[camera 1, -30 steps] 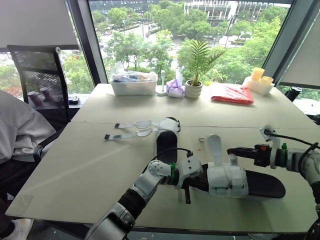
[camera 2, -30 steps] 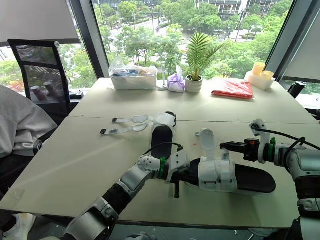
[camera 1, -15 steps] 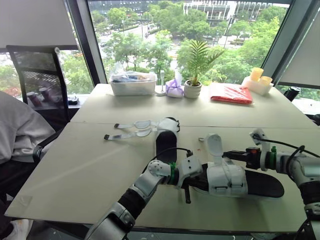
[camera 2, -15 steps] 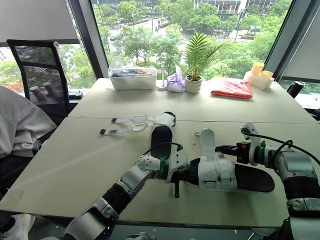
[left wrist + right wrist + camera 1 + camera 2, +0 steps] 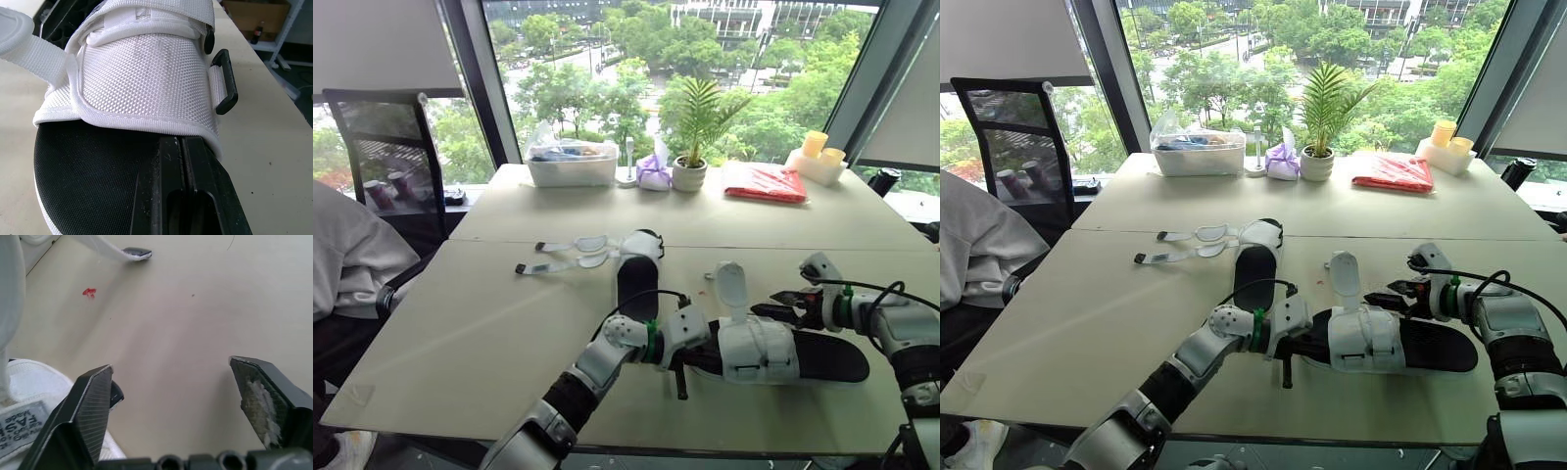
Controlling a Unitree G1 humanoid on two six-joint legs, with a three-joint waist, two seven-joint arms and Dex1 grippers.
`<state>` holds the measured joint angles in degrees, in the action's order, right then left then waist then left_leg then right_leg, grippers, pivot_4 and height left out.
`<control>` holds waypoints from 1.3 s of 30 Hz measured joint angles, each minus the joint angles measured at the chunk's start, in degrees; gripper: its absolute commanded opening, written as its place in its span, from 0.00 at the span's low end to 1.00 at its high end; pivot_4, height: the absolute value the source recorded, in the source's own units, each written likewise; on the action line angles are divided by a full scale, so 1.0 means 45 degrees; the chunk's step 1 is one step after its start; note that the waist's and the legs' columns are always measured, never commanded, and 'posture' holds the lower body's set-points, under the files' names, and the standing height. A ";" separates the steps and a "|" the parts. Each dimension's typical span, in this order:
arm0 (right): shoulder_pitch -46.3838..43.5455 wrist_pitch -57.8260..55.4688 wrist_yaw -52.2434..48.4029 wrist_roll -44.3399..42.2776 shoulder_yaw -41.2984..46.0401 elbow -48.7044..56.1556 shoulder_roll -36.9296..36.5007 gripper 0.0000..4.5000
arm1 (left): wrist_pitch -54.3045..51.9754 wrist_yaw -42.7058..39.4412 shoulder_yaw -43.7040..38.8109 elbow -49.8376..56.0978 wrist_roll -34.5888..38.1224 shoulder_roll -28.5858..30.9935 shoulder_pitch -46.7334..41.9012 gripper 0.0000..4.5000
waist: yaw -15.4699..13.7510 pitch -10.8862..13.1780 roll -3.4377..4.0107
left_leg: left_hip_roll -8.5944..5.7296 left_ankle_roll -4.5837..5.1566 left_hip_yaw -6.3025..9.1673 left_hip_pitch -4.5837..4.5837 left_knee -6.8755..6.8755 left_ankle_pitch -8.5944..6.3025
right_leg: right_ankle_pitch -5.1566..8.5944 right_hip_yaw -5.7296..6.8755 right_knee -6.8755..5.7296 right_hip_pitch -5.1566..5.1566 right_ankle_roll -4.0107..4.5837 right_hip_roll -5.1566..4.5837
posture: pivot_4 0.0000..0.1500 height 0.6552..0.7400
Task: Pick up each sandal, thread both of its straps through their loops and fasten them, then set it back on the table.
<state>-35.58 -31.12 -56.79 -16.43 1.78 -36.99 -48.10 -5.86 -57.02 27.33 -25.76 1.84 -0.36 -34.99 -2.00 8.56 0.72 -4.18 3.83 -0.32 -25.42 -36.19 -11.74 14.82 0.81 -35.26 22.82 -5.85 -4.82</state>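
The sandal (image 5: pixel 759 348) lies flat on the bench (image 5: pixel 489 323). At its toe end the left gripper (image 5: pixel 182 142) is shut, tips against the upper. The right gripper (image 5: pixel 171 377), wide open and empty, hovers just beside the loose strap (image 5: pixel 731 284). The strap is probably soft and light, so pinch near its tip.
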 measured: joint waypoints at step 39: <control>-0.2537 -0.6269 -0.3478 -0.1688 -0.0302 0.0883 0.0495 0.88 | -0.0554 0.0481 -0.0239 0.0657 0.0433 -0.0098 0.0554 0.00 | 0.0007 -0.0001 0.0008 | 0.0001 -0.0002 -0.0007 -0.0025 0.0016 -0.0001 | 0.0006 -0.0004 -0.0007 0.0043 0.0014 -0.0001 | 1.00 0.99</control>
<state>-46.99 -59.33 -72.44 -24.02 0.42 -33.01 -45.88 -8.36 -54.86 26.26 -22.80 3.78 -0.81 -32.50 -1.97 8.56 0.76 -4.17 3.82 -0.35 -25.53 -36.12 -11.74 14.84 0.79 -35.30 23.02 -5.79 -4.82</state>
